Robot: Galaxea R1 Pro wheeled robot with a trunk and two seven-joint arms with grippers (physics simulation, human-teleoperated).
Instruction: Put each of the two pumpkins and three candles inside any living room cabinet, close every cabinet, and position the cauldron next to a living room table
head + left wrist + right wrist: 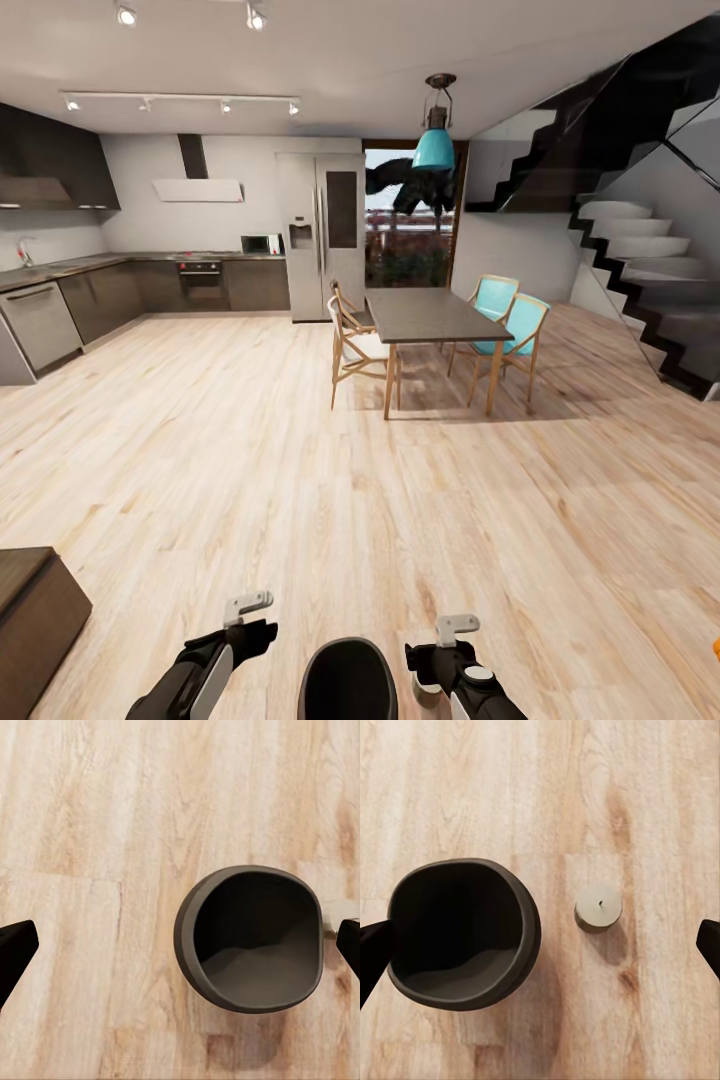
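Nearest the head camera, the cauldron (348, 680) sits on the floor (400, 520) between the left gripper (248, 608) and right gripper (456, 630), both held above it. Dark, thick-walled, empty; probably heavy and rigid, so the rim is the likely hold. Fingers (15, 949) on both sides spread wide, grasping nothing. Right wrist view adds a small pale candle (598, 907) just beside the cauldron: light, squat, best pinched across its sides. Cabinet corner (35, 610) at the floor's near left; dining table (430, 318) well off.
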